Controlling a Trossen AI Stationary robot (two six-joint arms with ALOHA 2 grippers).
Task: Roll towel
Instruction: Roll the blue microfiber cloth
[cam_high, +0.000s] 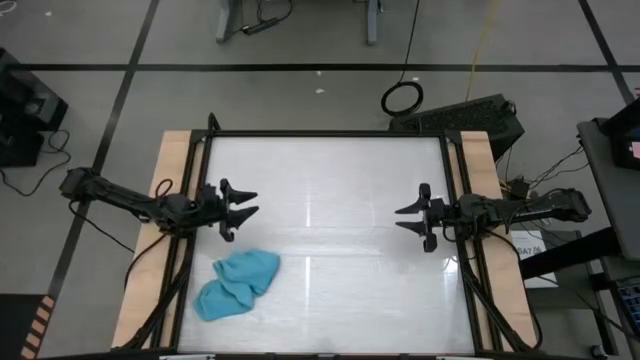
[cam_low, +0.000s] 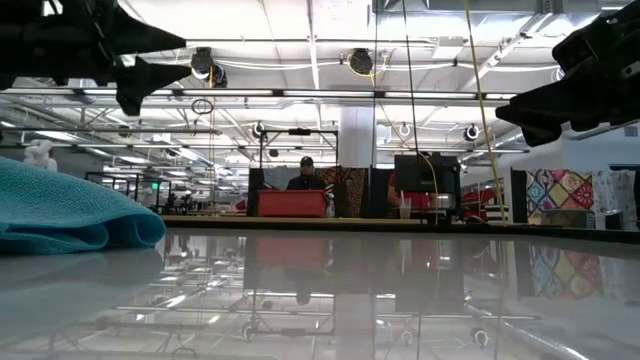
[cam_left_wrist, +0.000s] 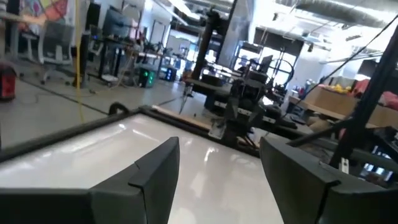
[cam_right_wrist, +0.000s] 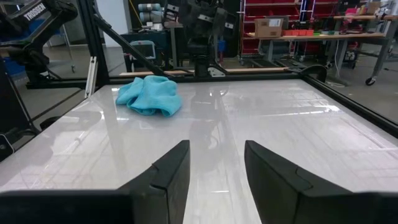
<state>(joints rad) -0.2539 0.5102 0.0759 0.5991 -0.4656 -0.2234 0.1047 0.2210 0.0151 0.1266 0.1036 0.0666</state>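
The turquoise-blue towel (cam_high: 237, 283) lies crumpled in a loose heap on the white table top near the front left corner. It also shows in the low view (cam_low: 70, 208) and in the right wrist view (cam_right_wrist: 149, 96). My left gripper (cam_high: 247, 203) is open and empty, raised above the table just beyond the towel's far side. My right gripper (cam_high: 406, 218) is open and empty, raised near the table's right edge, well away from the towel.
A black frame (cam_high: 330, 134) borders the white table top, with wooden strips (cam_high: 172, 160) along the left and right sides. Bare table surface (cam_high: 340, 240) spreads between the two grippers. A person shows far off in the room behind the table (cam_low: 306, 176).
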